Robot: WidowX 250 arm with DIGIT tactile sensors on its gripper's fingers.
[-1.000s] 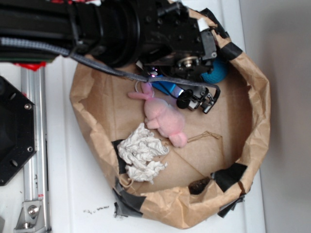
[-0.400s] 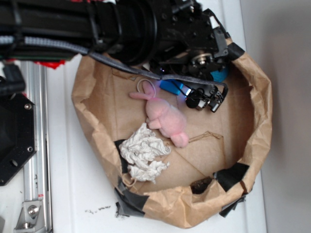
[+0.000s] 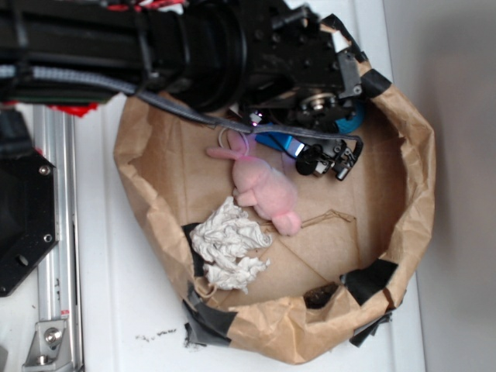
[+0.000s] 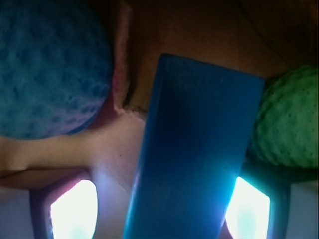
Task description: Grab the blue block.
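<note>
The blue block (image 4: pixel 194 149), a flat smooth slab, lies between my gripper's (image 4: pixel 159 211) two glowing pads in the wrist view. The left pad (image 4: pixel 72 209) stands apart from it, and the right pad (image 4: pixel 249 209) is at its edge. The jaws are open around the block. In the exterior view the block (image 3: pixel 275 142) shows as a blue strip under the black arm, just above the pink plush rabbit (image 3: pixel 263 190), with the gripper (image 3: pixel 325 159) low over it. Most of the block is hidden there by the arm.
A textured blue ball (image 4: pixel 45 69) lies left of the block and a green ball (image 4: pixel 291 119) to its right. A crumpled white cloth (image 3: pixel 229 244) lies by the rabbit. Everything sits in a taped brown paper basin with a raised rim (image 3: pixel 411 194).
The arm and gripper have shifted a little to the right over the block and now cover more of the blue ball. Rabbit and cloth have not moved.
</note>
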